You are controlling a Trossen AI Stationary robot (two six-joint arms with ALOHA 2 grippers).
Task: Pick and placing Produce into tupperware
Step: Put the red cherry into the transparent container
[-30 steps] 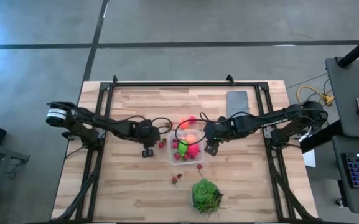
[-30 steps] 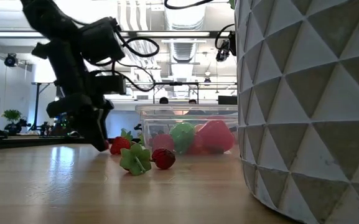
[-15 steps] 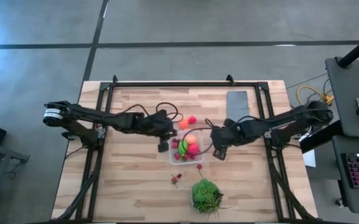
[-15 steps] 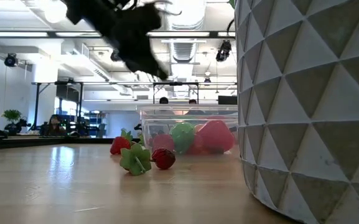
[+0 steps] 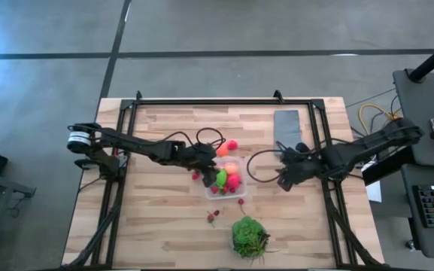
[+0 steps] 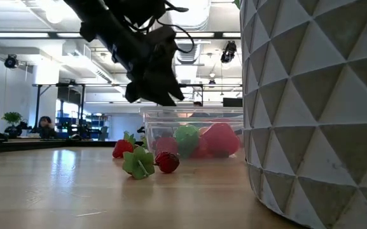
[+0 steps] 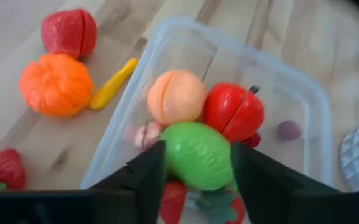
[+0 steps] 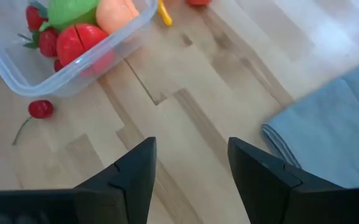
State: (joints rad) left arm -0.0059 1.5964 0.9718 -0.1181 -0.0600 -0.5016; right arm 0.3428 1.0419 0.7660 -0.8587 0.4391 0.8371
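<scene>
The clear tupperware stands mid-table and holds a lime-green piece, a peach ball, a red piece and strawberries. An orange piece, a red piece and a yellow one lie beyond its far-left corner. A strawberry lies to its left, and a cherry near its front right corner. My left gripper hangs open over the tupperware's left part, above the green piece. My right gripper is open over bare wood to the tupperware's right.
A green plant in a white faceted pot stands near the table's front edge and fills the right of the low view. A folded grey-blue cloth lies far right. A strawberry and a small dark red berry lie in front of the tupperware. Bare wood spreads left and front left.
My left gripper has risen from the table beside the strawberries and moved right, to above the tupperware's left part. My right gripper has drawn back from the tupperware's right side toward the table's right edge. The strawberry to the tupperware's left stays where it was.
</scene>
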